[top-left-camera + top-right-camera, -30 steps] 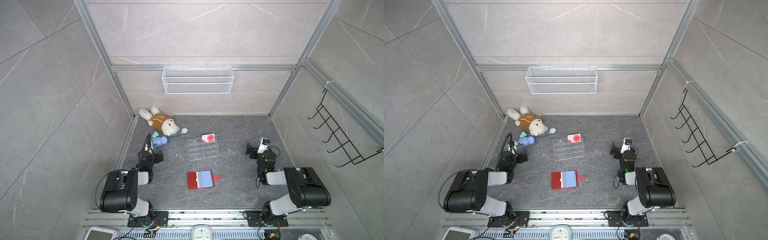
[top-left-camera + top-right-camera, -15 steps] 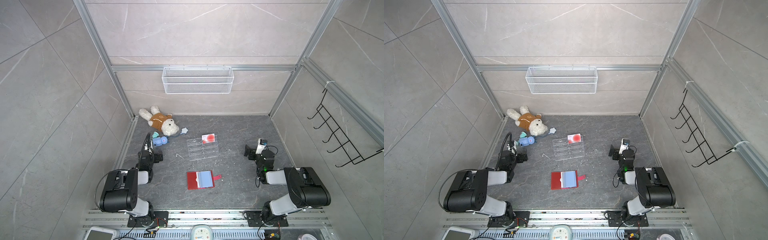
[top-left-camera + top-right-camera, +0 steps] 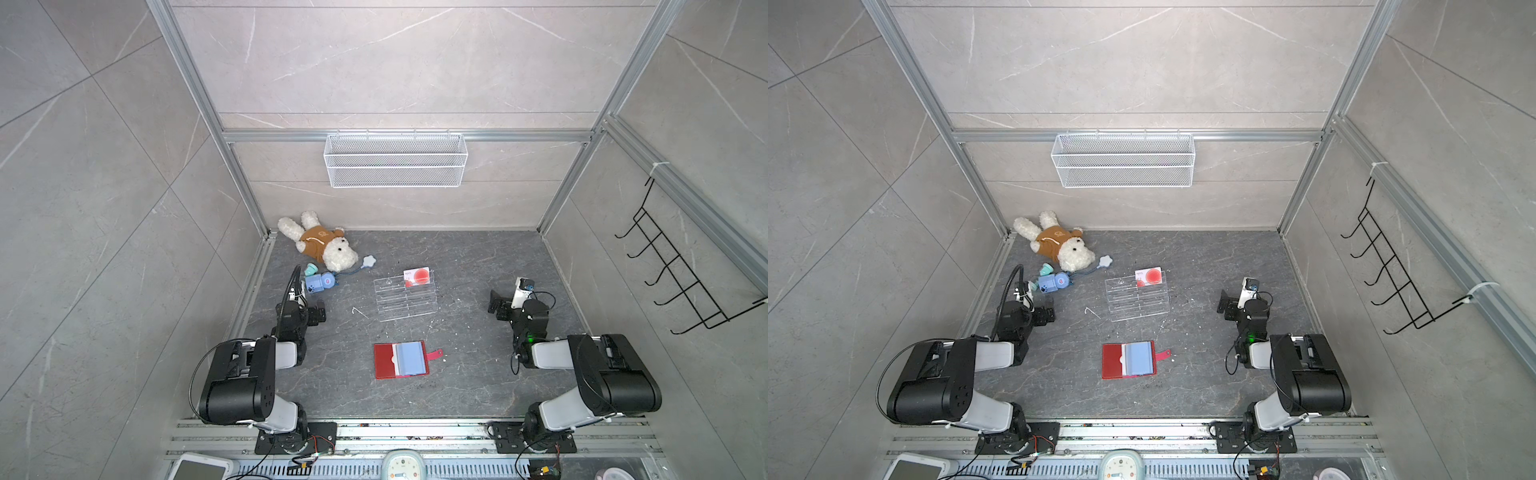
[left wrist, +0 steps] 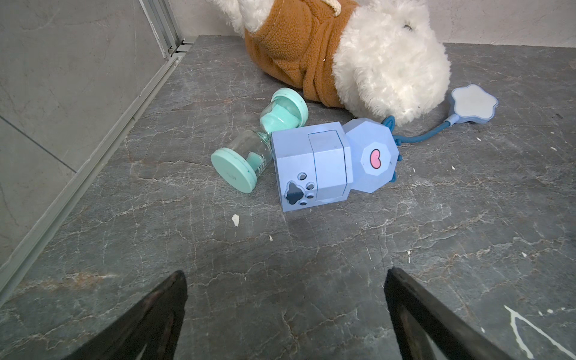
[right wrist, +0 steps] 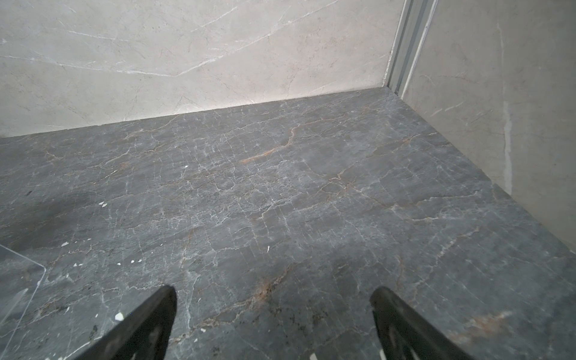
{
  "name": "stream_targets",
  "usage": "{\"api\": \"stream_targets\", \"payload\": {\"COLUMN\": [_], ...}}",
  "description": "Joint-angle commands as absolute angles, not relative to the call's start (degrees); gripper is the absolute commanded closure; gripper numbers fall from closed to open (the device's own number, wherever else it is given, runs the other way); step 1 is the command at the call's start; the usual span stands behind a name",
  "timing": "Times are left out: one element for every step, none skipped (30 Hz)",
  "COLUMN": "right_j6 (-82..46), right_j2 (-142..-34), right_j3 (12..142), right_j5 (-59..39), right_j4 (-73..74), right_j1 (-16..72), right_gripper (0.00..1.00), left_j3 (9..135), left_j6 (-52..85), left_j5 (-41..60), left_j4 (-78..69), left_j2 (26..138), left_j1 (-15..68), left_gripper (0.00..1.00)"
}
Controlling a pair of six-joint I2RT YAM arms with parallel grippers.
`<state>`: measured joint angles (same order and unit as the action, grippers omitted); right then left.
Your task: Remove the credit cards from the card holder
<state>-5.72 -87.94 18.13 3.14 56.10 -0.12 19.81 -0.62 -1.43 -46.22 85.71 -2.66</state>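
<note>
Overhead stereo pair, wrist cameras near tabletop [image 4: 280,249]

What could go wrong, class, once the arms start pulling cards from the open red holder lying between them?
1. The card holder lies flat and unheld; the left tool and right tool are open, away from it. A one-tool pull might drag it along.
2. The clear stand, bearing a credit card, sits just beyond it; a reach could knock it over.

Card holder [image 3: 401,360] before the stand [image 3: 405,297]
</note>
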Motion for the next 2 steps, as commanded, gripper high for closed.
{"api": "stream_targets", "payload": {"right_j6": [-4.62, -4.59], "right_j2": [-87.1, -87.02], "right_j3": [18.79, 18.56], "right_j5": [2.68, 2.51], "right_j4": [55.03, 55.45], "right_j1": [0.26, 0.23], "right_gripper": [0.0, 0.0], "left_j3": [21.35, 21.35], "left_j6": [0.03, 0.04], "left_j5": [-2.11, -2.11], "left_j4": [-47.22, -47.27], "left_j2": [85.95, 85.96], "left_j1": [-2.92, -2.94], "left_gripper": [0.0, 0.0]}}
